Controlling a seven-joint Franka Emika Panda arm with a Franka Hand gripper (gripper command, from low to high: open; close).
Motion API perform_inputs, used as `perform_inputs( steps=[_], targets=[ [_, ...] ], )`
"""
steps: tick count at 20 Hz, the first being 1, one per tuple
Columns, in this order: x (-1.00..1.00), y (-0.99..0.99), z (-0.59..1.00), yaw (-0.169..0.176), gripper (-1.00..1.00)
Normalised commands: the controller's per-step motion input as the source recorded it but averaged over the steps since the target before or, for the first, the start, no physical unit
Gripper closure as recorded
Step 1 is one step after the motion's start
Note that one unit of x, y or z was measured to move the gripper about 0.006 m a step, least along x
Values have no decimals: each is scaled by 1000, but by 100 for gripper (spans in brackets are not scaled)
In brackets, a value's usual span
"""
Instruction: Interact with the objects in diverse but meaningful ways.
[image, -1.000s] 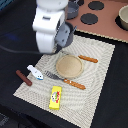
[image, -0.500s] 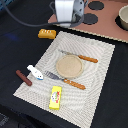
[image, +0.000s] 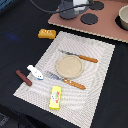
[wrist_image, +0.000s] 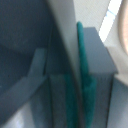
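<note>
around the tan plate (image: 69, 66) on the striped mat (image: 100, 95): two utensils, yellow flat packet (image: 55, 97), white-and-blue piece (image: 35, 72), brown sausage-like stick (image: 23, 77). the fingers are shut.

We see a black table (image: 15, 20) bearing a striped placemat (image: 95, 95), a bread block (image: 47, 33) and a pink stove board (image: 107, 25).

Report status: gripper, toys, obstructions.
Gripper at top edge, shut. Bread off the mat; packet on it, sausage across its edge. Nothing blocking.
</note>
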Motion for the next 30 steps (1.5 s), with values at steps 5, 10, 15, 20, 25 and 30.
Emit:
perform_inputs(
  steps=[5,10,15,20,25,30],
  targets=[
    [374,809,-58,-13,100],
    [404,796,5,-18,100],
    [459,643,145,-33,100],
    [537,502,388,-46,100],
    [726,270,358,-43,100],
    [769,146,296,-36,100]
  ],
)
